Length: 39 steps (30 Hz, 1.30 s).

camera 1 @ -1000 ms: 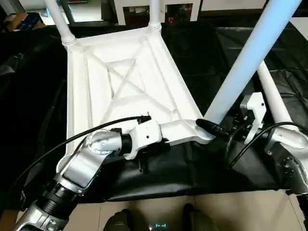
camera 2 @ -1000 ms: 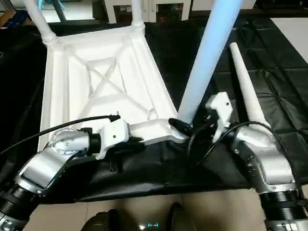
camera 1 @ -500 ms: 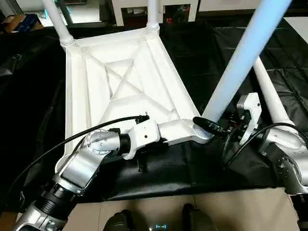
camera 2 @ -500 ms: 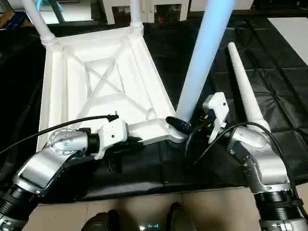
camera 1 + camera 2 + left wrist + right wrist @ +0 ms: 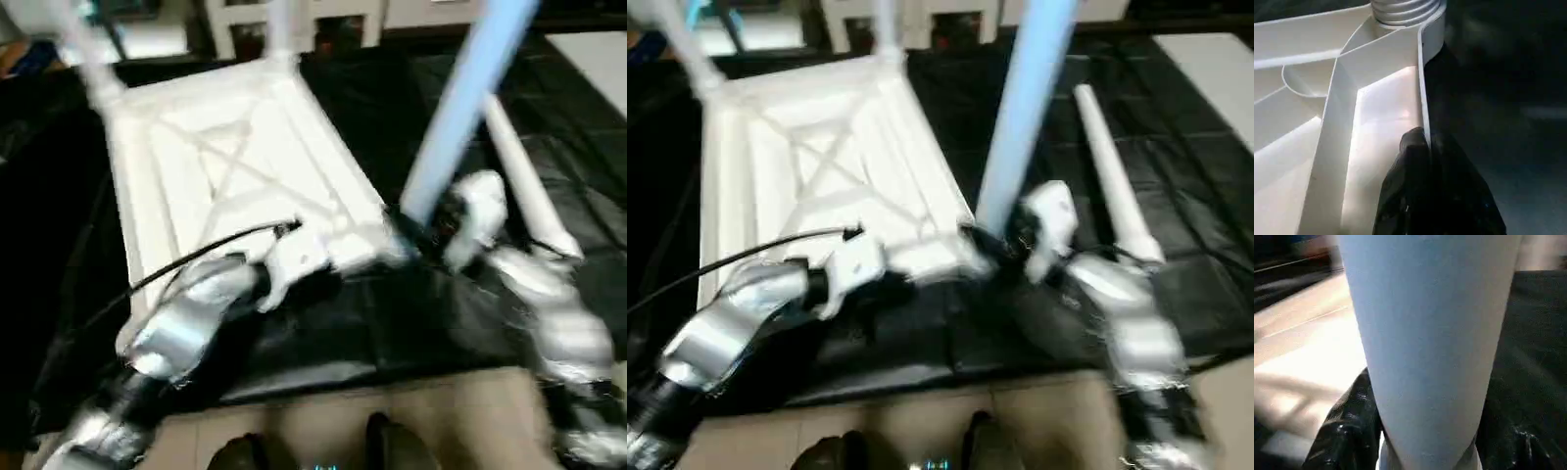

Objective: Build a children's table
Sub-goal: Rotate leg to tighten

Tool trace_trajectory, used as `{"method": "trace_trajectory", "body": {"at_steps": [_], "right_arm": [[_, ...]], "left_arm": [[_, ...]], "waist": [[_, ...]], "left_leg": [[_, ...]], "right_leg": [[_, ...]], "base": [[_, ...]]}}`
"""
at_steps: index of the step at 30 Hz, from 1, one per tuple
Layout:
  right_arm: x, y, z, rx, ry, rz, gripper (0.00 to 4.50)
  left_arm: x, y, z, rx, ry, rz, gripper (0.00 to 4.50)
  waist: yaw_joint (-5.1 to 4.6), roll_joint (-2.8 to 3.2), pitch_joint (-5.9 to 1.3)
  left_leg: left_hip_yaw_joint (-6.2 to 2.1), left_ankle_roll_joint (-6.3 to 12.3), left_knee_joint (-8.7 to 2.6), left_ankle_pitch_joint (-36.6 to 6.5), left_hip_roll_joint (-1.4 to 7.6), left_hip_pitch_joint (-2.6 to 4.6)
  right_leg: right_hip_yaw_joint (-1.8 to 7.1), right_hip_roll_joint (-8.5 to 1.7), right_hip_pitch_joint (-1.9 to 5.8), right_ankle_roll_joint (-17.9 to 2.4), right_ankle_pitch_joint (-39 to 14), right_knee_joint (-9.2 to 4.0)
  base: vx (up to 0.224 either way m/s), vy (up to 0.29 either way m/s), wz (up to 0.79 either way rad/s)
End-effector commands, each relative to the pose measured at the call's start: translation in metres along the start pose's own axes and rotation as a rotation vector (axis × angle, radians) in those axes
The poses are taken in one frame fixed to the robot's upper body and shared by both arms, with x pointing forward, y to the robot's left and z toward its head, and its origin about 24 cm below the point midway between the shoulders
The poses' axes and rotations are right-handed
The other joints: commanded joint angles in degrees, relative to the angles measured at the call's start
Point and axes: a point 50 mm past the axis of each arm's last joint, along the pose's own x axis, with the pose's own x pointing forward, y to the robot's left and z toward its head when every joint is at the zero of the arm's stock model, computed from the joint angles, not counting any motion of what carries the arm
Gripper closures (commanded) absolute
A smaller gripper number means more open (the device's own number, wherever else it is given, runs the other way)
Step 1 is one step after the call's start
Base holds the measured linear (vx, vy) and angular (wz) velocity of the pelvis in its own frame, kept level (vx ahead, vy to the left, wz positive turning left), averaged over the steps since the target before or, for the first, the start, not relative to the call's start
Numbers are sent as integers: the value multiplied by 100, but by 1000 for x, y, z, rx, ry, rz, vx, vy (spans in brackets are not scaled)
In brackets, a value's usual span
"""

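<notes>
1. the tabletop [image 5: 235,166] lies upside down on the black floor mat [image 5: 1205,186], ribbed underside up. two legs stand in its far corner sockets, one at the far left [image 5: 93,69] and one at the far right [image 5: 282,29].
2. our left hand [image 5: 1425,161] has its fingers pressed together on the thin rim wall of the top, one finger on each side, just short of the near-right corner socket [image 5: 1405,10]. we judge it is steadying the top.
3. the third leg [image 5: 1019,117] rises from that near-right socket, leaning up and away to the right. its long axis runs from the socket at our right hand [image 5: 1004,245] up past the edge of the head views.
4. in the right wrist view the leg [image 5: 1425,342] stands between the two black fingers [image 5: 1349,431], which sit close at either side near its base. we cannot tell whether they are pinching it or only bracketing it.
5. the move ahead turns on this: the leg's foot is at the socket right beside the right hand, so that hand is the nearer one to seat it, and we judge the push should go down along the leg's axis.
6. the fourth leg [image 5: 1112,171] lies loose on the mat beside the right arm, thin end pointing away.
7. we can read no writing or labels.
</notes>
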Motion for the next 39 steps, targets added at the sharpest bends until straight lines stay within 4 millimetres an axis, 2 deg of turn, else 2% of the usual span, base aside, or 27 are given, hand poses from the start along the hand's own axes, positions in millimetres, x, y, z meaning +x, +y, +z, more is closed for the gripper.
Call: {"method": "trace_trajectory", "body": {"at_steps": [1, 2, 3, 4, 6, 7, 9, 11, 12, 13, 15, 16, 17, 18, 19, 20, 21, 23, 25, 27, 29, 32, 34, 37, 39], "right_arm": [[-17, -47, -34, 41, 162, -431, 251], [-14, -52, -38, 64, 151, -542, 252], [-13, -53, -40, 81, 142, -605, 253], [-8, -53, -41, 81, 140, -625, 255], [-3, -51, -41, 88, 133, -618, 256], [8, -44, -38, 89, 116, -556, 256], [13, -40, -35, 94, 96, -518, 257], [19, -30, -24, 74, 47, -341, 257], [19, -28, -21, 61, 34, -298, 222], [17, -23, -14, 28, 3, -185, 222], [5, -20, 1, 26, -54, -13, 188], [0, -20, 4, 18, -51, 35, 179], [-2, -20, 5, 8, -47, 60, 179], [-7, -21, 5, -30, -25, 109, 167], [-21, -22, 6, -73, 19, 214, 145], [-22, -22, 6, -77, 23, 227, 142], [-29, -22, 8, -77, 34, 277, 140], [-42, -22, 12, -72, 45, 356, 132], [-52, -22, 14, -71, 62, 401, 101], [-56, -22, 15, -67, 73, 420, 93], [-59, -21, 15, -66, 79, 431, 70], [-62, -19, 15, -66, 87, 442, 49], [-58, -21, 15, -115, 75, 385, 39], [-56, -22, 16, -126, 64, 357, 39], [-55, -22, 16, -100, 49, 361, 55]], "left_arm": [[16, -27, -4, -51, 20, -102, 450], [27, -28, 5, -79, -2, -60, 450], [32, -28, 10, -91, -15, -39, 450], [38, -30, 16, -94, -32, -34, 450], [43, -32, 22, -90, -49, -40, 450], [46, -34, 27, -79, -68, -52, 450], [46, -33, 28, -70, -66, -52, 450], [39, -27, 20, -35, -49, -50, 450], [36, -25, 18, -25, -46, -50, 450], [30, -21, 12, -1, -39, -54, 450], [14, -16, 1, 15, -41, -88, 450], [10, -17, -1, 24, -53, -107, 450], [8, -17, -1, 31, -61, -117, 450], [3, -17, -5, 24, -50, -136, 450], [-6, -19, -13, 23, -27, -164, 450], [-7, -19, -14, 22, -25, -167, 450], [-12, -19, -18, 17, -17, -177, 450], [-19, -21, -22, 6, -19, -197, 450], [-24, -22, -25, 1, -20, -205, 450], [-26, -21, -27, 0, -17, -200, 450], [-27, -20, -28, -1, -14, -195, 450], [-28, -17, -29, 1, -11, -175, 450], [-27, -18, -26, 3, -18, -185, 450], [-26, -18, -25, 8, -21, -193, 450], [-26, -18, -25, 8, -23, -194, 450]], "waist": [[23, -44, -363], [26, -48, -375], [11, -54, -360], [21, -67, -367], [17, -77, -368], [18, -79, -364], [5, -87, -348], [4, -93, -340], [13, -88, -345], [18, -82, -354], [57, -87, -379], [99, -63, -380], [110, -64, -392], [120, -21, -385], [134, -27, -397], [183, -33, -422], [199, -19, -409], [207, 6, -446], [234, -17, -463], [253, -11, -467], [283, -22, -441], [291, -24, -394], [276, -30, -391], [260, -19, -392], [260, -12, -402]], "left_leg": [[4, 11, -430, -1749, -53, 15], [12, 20, -424, -1869, -54, 49], [21, 37, -423, -1938, -57, 45], [22, 51, -413, -2036, -77, 64], [26, 94, -411, -2115, -84, 67], [19, 154, -413, -2193, -88, 57], [-10, 196, -435, -2235, -90, 4], [-32, 226, -446, -2270, -90, -16], [-39, 242, -447, -2271, -87, -15], [-45, 272, -456, -2208, -68, -17], [-13, 367, -438, -2000, -47, 17], [16, 480, -426, -1869, -19, 67], [53, 563, -410, -1702, -9, 87], [58, 569, -409, -1639, -2, 81], [65, 572, -395, -1508, 5, 85], [54, 633, -382, -1279, 15, 66], [70, 702, -377, -1200, 20, 73], [61, 842, -346, -793, 17, 46], [71, 1043, -307, -385, 3, 50], [70, 1163, -290, -201, 4, 51], [76, 1158, -301, -316, 13, 56], [80, 886, -348, -818, 18, 66], [76, 743, -358, -956, 11, 59], [74, 625, -360, -1057, 3, 65], [71, 640, -358, -984, 7, 71]], "right_leg": [[43, -44, 316, -796, -2822, -397], [43, -39, 290, -711, -2885, -432], [44, -38, 267, -687, -2929, -456], [27, -21, 254, -603, -3033, -481], [20, -9, 243, -566, -3030, -493], [7, 2, 240, -539, -2993, -497], [-17, -3, 275, -489, -3037, -489], [-28, -9, 285, -413, -3146, -501], [-30, -13, 292, -414, -3142, -506], [-21, -19, 305, -471, -2967, -493], [12, -12, 312, -680, -2436, -463], [43, -3, 295, -880, -2038, -437], [57, 22, 274, -1102, -1686, -396], [62, 19, 272, -1193, -1596, -375], [65, 21, 295, -1316, -1469, -345], [73, 4, 363, -1372, -1219, -294], [84, 10, 346, -1409, -1089, -285], [82, 15, 374, -1569, -621, -208], [91, 30, 393, -1728, -13, -150], [88, 16, 403, -1790, 114, -131], [92, -1, 406, -1752, -153, -157], [96, -24, 391, -1548, -1017, -238], [100, -31, 383, -1453, -1252, -259], [100, -25, 364, -1359, -1377, -272], [100, -16, 366, -1381, -1238, -259]], "base": [[-60, 9, -10], [0, 0, 0], [0, 0, 0], [0, 0, 0], [0, 0, 0], [0, 0, 0], [0, 0, 0], [0, 0, 0], [0, 0, 0], [0, 0, 0], [0, 0, 0], [0, 0, 0], [57, -26, 18], [0, 0, 0], [0, 0, 0], [53, -1, 7], [76, 7, 5], [74, 9, 3], [59, 13, 0], [0, 0, 0], [0, 0, 0], [0, 0, 0], [0, 0, 0], [0, 0, 0], [0, 0, 0]]}}
